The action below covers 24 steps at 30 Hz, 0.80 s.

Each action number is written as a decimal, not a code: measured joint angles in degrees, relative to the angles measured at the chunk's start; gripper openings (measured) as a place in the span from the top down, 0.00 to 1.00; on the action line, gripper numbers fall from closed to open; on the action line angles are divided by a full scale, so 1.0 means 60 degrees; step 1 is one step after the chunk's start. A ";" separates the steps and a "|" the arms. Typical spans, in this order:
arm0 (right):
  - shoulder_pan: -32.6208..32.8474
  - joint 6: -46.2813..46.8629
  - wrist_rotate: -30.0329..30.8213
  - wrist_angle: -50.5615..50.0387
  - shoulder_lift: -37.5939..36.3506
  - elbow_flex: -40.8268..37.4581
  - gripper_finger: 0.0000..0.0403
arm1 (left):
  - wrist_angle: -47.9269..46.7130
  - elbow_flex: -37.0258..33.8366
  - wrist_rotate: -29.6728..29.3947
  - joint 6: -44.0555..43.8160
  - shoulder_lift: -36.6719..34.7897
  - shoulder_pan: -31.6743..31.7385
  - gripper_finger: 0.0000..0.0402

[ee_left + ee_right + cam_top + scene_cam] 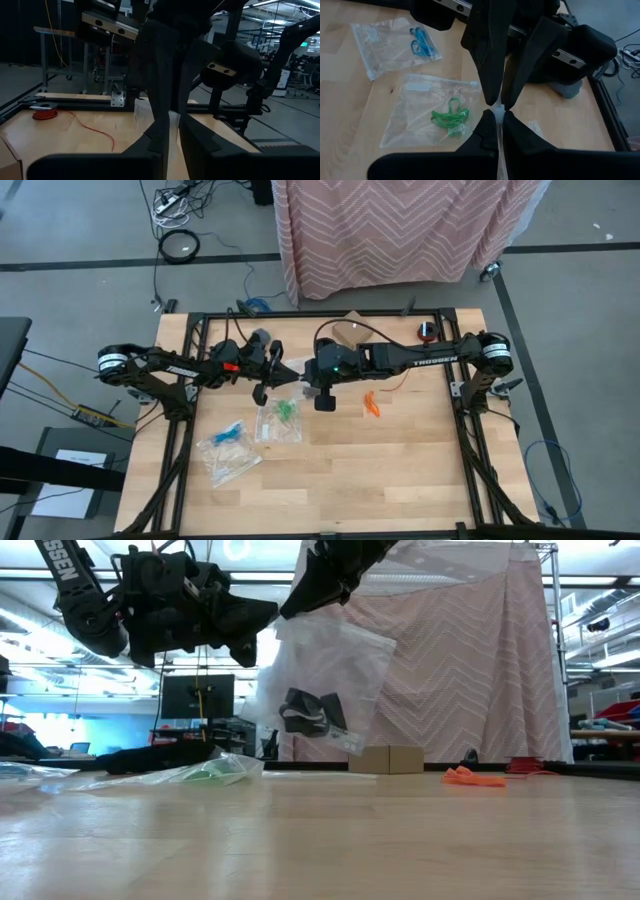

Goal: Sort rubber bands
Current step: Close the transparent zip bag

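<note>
Rubber bands, black: a small dark bundle point(312, 712) inside a clear zip bag point(325, 680) that hangs in the air above the wooden table point(400, 470), seen best in the low view.
Hanging bag: held by its top edge in the right gripper; the two grippers meet over the middle of the table's far half.
Rubber bands, green: a tangle point(450, 116) sealed in a second clear bag point(415, 122) lying flat on the table, below and just in front of the hanging bag.
Rubber bands, blue: a few loops point(421, 41) in a third clear bag point(380, 40), flat on the table, beside the green bag on the left arm's side.
Rubber bands, orange: a loose little heap point(371, 404) on the bare wood (no bag around it), near the hanging bag on the right arm's side.
Right gripper point(498, 106): fingers pressed together, pinching the hanging bag's top edge.
Left gripper point(173, 120): fingers nearly together, about to close on the same bag's thin plastic, tip to tip with the right gripper.
Beyond the table: a pink zigzag-patterned cloth point(400, 230) hangs past the far edge.
</note>
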 joint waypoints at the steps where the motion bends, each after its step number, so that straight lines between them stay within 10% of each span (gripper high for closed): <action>1: 0.0000 0.0000 0.0000 0.0003 0.0001 0.0000 1.00 | 0.0011 0.0000 0.0004 0.0000 0.0000 0.0001 0.87; 24: 0.0041 0.0149 0.0324 -0.0372 0.0005 -0.0001 1.00 | -0.0341 0.0007 -0.0288 0.0073 0.0008 0.0000 1.00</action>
